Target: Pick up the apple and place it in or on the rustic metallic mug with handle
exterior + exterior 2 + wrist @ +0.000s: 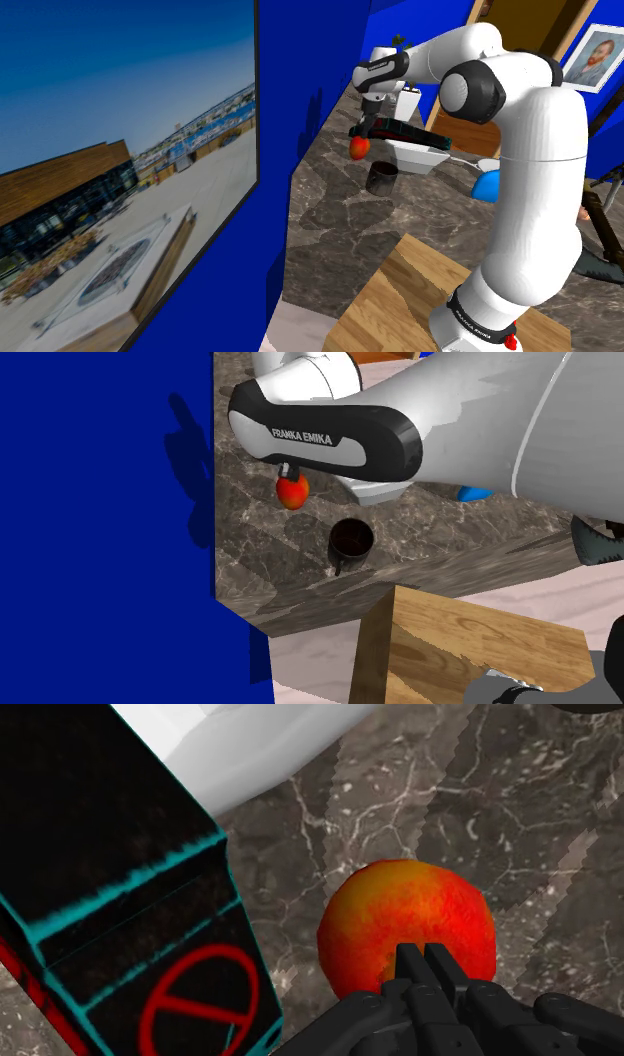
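The big white arm (530,170) reaches over the grey stone counter (450,557). The dark mug (351,540) stands on the counter, and the red apple (291,493) hangs near it. The black claw (425,959) is pinched almost closed on the apple's top.

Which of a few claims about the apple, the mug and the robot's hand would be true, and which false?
1. The gripper is shut on the apple. True.
2. The apple lies inside the mug. False: the gripper holds it beside the mug, not over its opening.
3. The mug stands upright on the stone counter. True.
4. The apple is green. False: it is red and orange.
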You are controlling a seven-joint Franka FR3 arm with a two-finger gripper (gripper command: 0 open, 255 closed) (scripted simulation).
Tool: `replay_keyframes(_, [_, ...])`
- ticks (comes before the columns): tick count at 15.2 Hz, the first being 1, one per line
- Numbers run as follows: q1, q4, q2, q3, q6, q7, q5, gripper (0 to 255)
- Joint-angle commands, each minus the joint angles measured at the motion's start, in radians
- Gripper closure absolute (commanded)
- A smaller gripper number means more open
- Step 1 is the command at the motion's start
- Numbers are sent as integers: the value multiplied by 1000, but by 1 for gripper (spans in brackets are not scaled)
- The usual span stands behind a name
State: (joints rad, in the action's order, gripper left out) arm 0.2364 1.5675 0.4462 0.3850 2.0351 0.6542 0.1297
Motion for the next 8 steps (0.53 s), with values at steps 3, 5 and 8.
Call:
replay_keyframes(3, [1, -37, -10, 3, -47, -2, -5, 255])
replay_keyframes(5, [1, -56, -16, 4, -71, -3, -8, 255])
replay_keyframes(8, [2, -86, -23, 6, -108, -4, -11, 255])
